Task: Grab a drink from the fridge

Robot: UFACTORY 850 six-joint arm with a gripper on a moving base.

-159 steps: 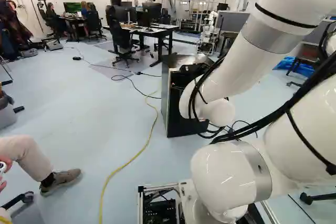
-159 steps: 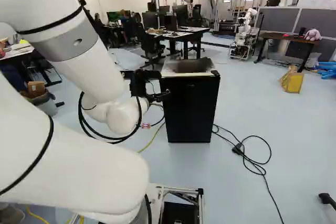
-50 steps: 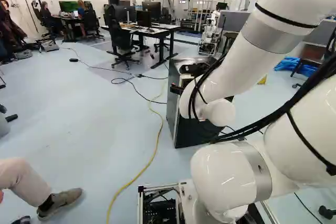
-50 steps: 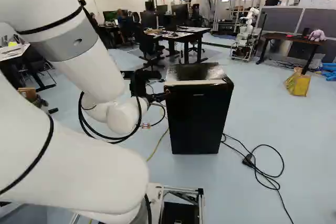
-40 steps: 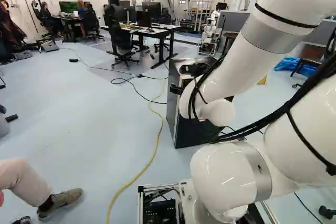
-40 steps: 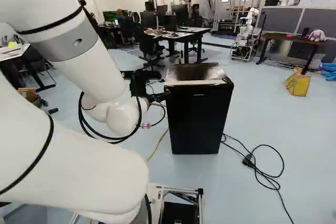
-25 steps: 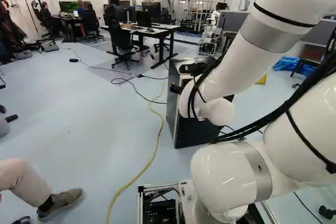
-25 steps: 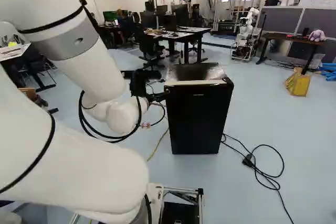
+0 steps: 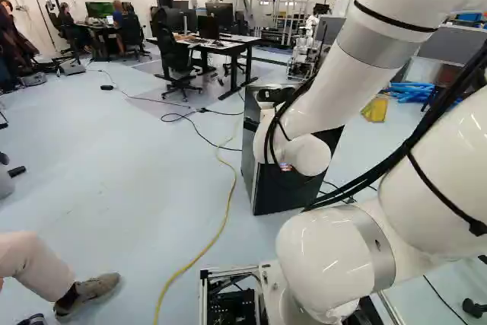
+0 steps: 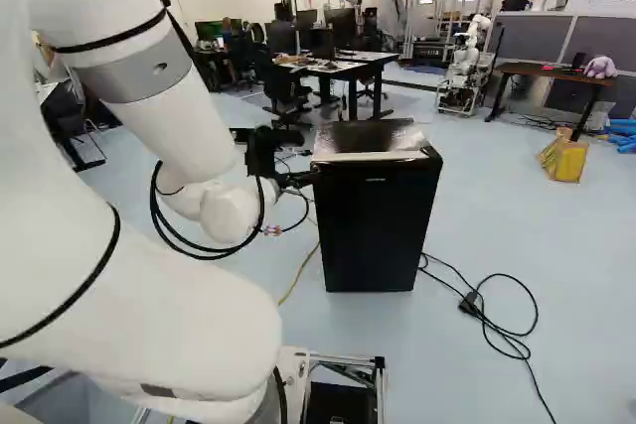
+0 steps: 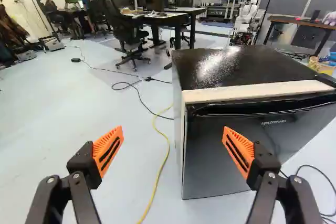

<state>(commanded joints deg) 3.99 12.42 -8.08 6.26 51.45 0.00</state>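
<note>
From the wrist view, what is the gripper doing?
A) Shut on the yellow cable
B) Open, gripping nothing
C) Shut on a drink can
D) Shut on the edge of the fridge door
B: the gripper has its fingers wide apart with nothing clamped between them, one orange pad showing against the fridge door and the other against the floor.

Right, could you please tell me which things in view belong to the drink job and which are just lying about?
For the job:
- black fridge, which looks shut
- gripper, open

Just lying about:
- yellow cable on the floor
- black cable beside the fridge
- office chair
</note>
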